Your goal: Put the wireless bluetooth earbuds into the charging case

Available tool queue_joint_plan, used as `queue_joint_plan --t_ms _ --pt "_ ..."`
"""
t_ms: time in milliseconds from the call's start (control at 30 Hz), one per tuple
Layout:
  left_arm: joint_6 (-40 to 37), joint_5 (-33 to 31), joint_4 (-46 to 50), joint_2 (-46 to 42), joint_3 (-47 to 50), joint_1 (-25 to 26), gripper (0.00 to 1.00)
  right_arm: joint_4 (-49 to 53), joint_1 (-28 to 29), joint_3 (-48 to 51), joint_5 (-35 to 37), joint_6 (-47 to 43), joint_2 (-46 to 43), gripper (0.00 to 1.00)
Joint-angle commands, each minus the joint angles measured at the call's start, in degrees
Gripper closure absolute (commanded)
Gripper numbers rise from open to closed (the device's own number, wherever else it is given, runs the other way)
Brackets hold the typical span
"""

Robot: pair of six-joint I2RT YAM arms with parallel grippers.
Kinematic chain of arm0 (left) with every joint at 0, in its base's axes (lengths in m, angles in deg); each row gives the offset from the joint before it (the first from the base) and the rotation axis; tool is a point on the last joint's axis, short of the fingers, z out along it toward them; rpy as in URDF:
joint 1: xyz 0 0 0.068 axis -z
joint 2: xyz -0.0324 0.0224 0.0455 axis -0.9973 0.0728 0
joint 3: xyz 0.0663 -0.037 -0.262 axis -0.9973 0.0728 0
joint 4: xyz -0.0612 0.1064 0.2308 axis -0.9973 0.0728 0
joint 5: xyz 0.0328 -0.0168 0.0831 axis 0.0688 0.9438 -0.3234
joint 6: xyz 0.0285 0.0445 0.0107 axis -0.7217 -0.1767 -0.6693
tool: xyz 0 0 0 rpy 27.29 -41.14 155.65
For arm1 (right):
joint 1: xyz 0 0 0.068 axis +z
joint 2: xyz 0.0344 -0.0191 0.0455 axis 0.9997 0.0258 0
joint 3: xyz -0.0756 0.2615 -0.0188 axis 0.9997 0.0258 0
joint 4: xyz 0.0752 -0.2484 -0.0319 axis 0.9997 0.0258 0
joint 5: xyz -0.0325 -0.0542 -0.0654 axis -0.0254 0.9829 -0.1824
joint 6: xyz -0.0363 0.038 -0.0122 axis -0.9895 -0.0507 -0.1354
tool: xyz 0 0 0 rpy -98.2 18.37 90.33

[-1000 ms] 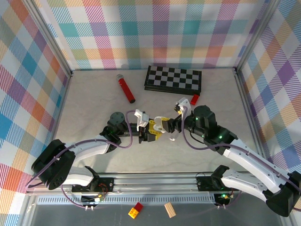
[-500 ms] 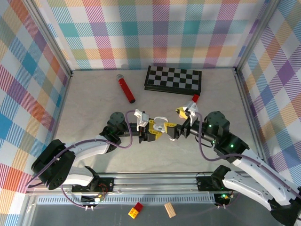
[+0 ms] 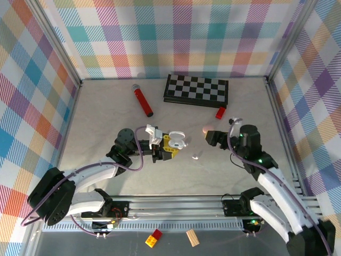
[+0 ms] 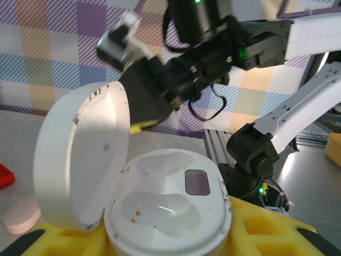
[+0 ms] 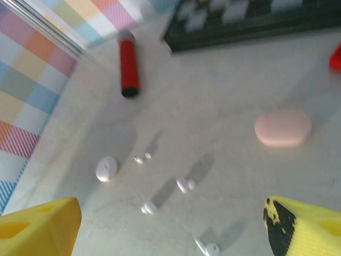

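Left wrist view: the left jaws are clamping the base of the white case [image 4: 168, 208] between yellow pads [image 4: 256, 224]. The case is sitting with its two moulded wells facing up. Its lid [image 4: 80, 160] is standing swung open on the left. The oval's long axis is running away from the camera.

In the right wrist view the right jaws are standing wide, yellow pads [image 5: 37, 224] at both lower corners, gripping nothing. Under the gap, several white earbuds [image 5: 185, 184] are lying loose on the desk [image 5: 224, 80], scattered and apart from one another. They are too blurred to tell which way their stems are pointing. A pink case [image 5: 282, 128] is lying flat off to the right of them, long axis left to right.

From above, one earbud [image 3: 195, 157] is lying between the two arms, just nearer than the white case. The pink case is sitting just beside the right jaws. The left arm [image 3: 101, 170] is reaching in from the lower left and the right arm [image 3: 266, 170] from the lower right.

The desk is showing pale and marbled, with plaid walls [image 3: 176, 37] closing it in on three sides and metal rails [image 3: 170, 202] running along the near edge. A chessboard [image 3: 196, 89] is lying against the far wall, a red cylinder [image 3: 143, 100] to its left and a red block [image 3: 220, 112] off its right corner. Bare desk is stretching along both sides.
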Motion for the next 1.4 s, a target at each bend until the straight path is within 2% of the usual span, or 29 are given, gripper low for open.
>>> queue_joint_plan --t_ms 0,133,233,400,500,700,1000,1133,1367 --pt "-1.1 -0.5 -0.2 -0.9 1.7 -1.0 0.61 2.2 0.1 -1.1 -3.9 0.9 7.5 0.12" --pt "1.0 -1.7 -5.3 -0.7 4.6 -3.9 0.61 2.2 1.9 -3.5 -3.7 -1.7 14.9 0.12" --pt "2.7 -1.9 -9.7 1.3 7.0 -8.5 0.61 3.4 4.4 -6.3 -1.2 -4.6 18.9 0.12" --pt "11.8 -0.4 -29.1 9.5 9.9 -17.0 0.61 9.2 12.6 -12.9 13.3 -11.3 26.5 0.13" --pt "11.6 1.3 -29.1 11.6 8.4 -20.3 0.62 11.0 17.1 -16.5 19.9 -15.0 30.9 0.13" --pt "11.0 1.7 -28.8 9.8 7.3 -25.0 0.62 14.0 22.9 -22.5 26.3 -21.1 37.9 0.14" --pt "12.6 3.7 -28.8 8.0 6.5 -31.0 0.62 21.1 27.4 -31.4 35.3 -30.9 48.5 0.18" --pt "12.7 3.5 -28.9 7.2 6.6 -31.5 0.62 23.9 28.4 -35.3 36.7 -32.7 53.3 0.24" --pt "10.6 3.5 -25.2 5.4 6.3 -31.8 0.62 25.3 29.0 -40.2 37.5 -35.6 59.0 0.45"
